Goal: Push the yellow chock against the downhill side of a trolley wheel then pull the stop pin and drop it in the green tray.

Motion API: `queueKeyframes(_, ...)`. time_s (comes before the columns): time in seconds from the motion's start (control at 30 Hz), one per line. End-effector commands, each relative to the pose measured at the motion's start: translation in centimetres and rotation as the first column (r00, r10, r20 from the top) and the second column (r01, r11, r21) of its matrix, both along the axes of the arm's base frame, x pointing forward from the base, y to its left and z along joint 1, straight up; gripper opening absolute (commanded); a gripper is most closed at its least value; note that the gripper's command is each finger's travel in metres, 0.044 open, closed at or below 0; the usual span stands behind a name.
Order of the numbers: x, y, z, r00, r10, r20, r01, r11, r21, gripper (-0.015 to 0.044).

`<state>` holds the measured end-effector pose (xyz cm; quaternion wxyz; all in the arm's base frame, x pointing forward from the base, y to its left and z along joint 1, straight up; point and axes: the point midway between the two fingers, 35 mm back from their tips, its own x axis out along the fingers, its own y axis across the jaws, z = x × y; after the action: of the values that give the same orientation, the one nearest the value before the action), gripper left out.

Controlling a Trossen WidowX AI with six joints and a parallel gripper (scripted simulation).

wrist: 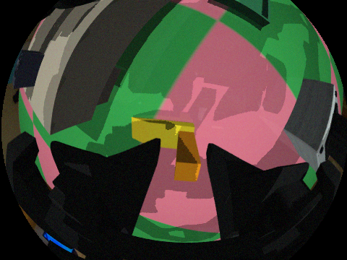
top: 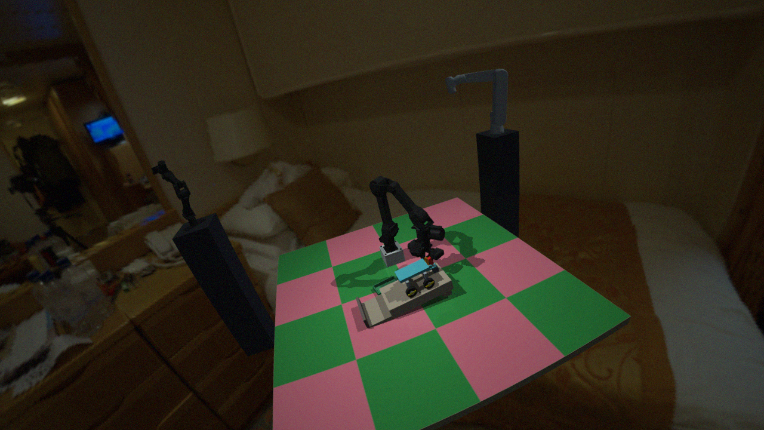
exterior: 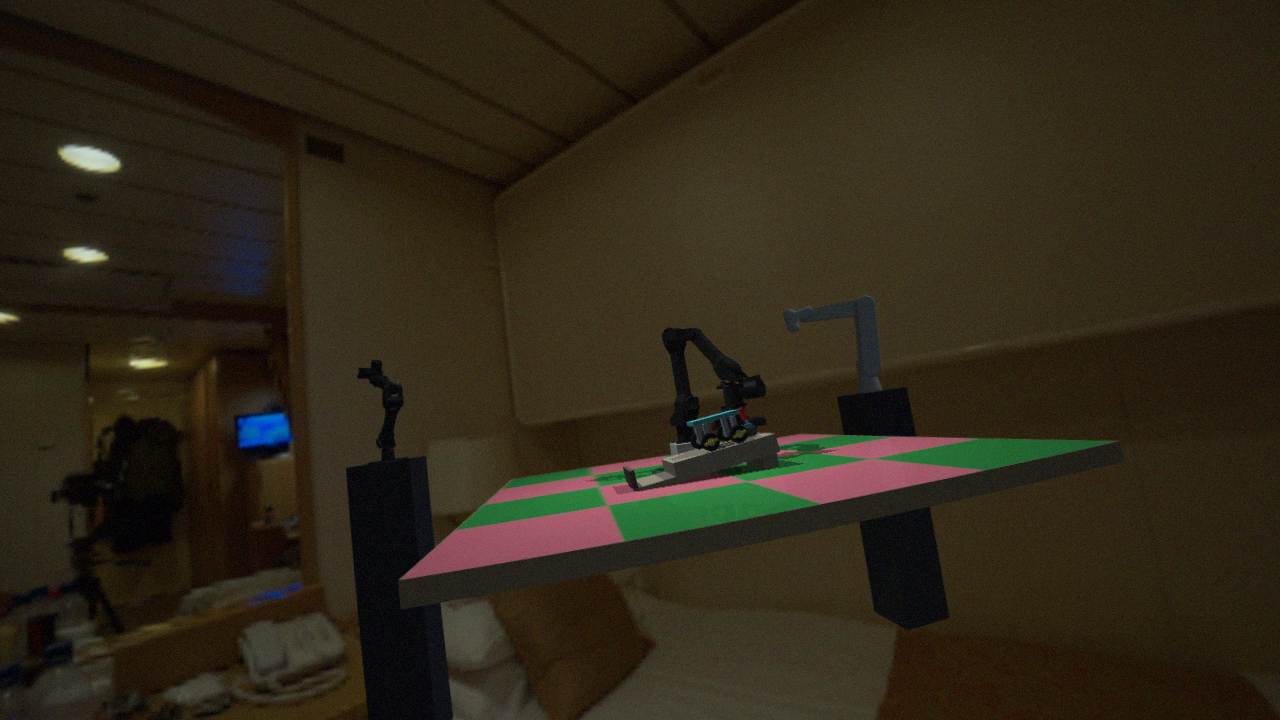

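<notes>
The trolley, with its blue deck (top: 412, 270) (exterior: 713, 418), stands on the beige ramp (top: 377, 314) (exterior: 657, 480) (wrist: 90, 61). The red-headed stop pin (top: 429, 259) (exterior: 742, 413) is at its uphill end. The yellow chock (wrist: 153, 134) is on the table beside the ramp, on the robot-base side, with its orange handle (wrist: 186, 172) pointing toward the wrist camera. My gripper (wrist: 183, 146) (top: 428, 256) is partly open above the chock. The handle shows between the fingers with a gap on each side. The black rubber base is hidden. The green tray (top: 382, 287) (wrist: 268, 12) lies beside the ramp.
The grey robot base (top: 392, 256) (wrist: 310, 115) stands near the tray and ramp. The ramp's side wall runs close to the chock. A raised end stop (top: 362, 312) (exterior: 631, 477) closes the ramp's low end. Two pedestals with other arms stand beyond the checkered table (top: 406, 384).
</notes>
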<state>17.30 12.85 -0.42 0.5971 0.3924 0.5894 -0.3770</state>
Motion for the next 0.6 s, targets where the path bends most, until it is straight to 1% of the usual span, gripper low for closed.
queueKeyframes(0.0, -0.14, -0.01, -0.67, 1.0, -0.004, -0.005, 0.004, 1.0, 0.001, 0.019)
queueKeyframes(0.07, -0.14, -0.01, -0.67, 1.0, -0.004, -0.005, 0.004, 1.0, 0.001, 0.019)
queueKeyframes(0.23, -0.05, -0.03, -0.33, 1.0, 0.0, -0.002, 0.0, 1.0, -0.001, 0.0059)
queueKeyframes(0.5, -0.05, -0.03, -0.33, 1.0, 0.0, -0.002, 0.0, 1.0, -0.001, 0.0005)
queueKeyframes(0.57, -0.04, -0.03, -0.01, 1.0, -0.001, -0.002, 0.001, 1.0, -0.001, 0.0)
